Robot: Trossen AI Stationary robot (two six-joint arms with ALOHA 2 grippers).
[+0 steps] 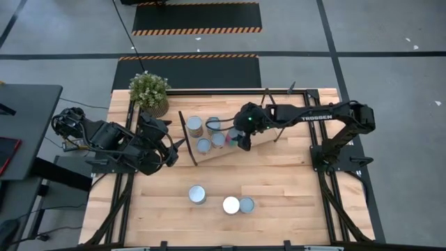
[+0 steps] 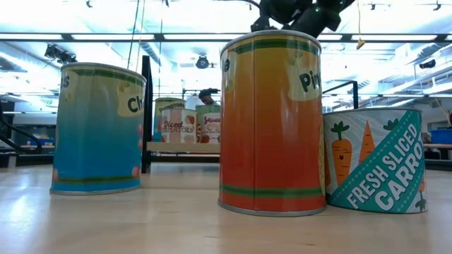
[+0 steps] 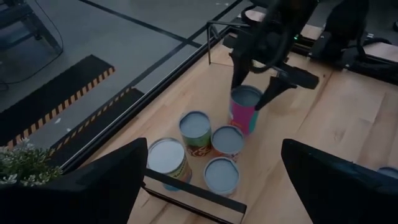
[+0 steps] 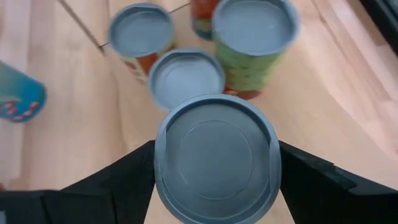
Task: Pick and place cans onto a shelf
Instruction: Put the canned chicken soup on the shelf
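The shelf [image 1: 279, 143] is a light-wood board with black frame ends, lying on the table's far half. Several cans stand on its left part [image 1: 194, 126] [image 1: 203, 145]. My right gripper [image 1: 239, 137] is shut on a pink-sided can with a blue-grey top [image 3: 244, 104], right beside those cans. Whether its base is on the shelf, I cannot tell. My left gripper [image 1: 179, 143] is open and empty at the shelf's left end. Three more cans stand on the table near the front: a blue one [image 2: 99, 130], an orange one [image 2: 272, 123] and a carrot one [image 2: 374, 166]. My right gripper pinches the pink can between its two fingers, one on each side of the can's upper wall just under the top rim [image 4: 214, 155]. The fingers [image 3: 268, 98] come from above, slanting down from the table's right side. The can stays upright in the hold.
A potted green plant [image 1: 149, 90] stands at the table's far left corner. The three front cans also show from above [image 1: 198, 194] [image 1: 231, 205] [image 1: 247, 204]. Bare shelf board lies to the right of the held can [image 3: 348, 124].
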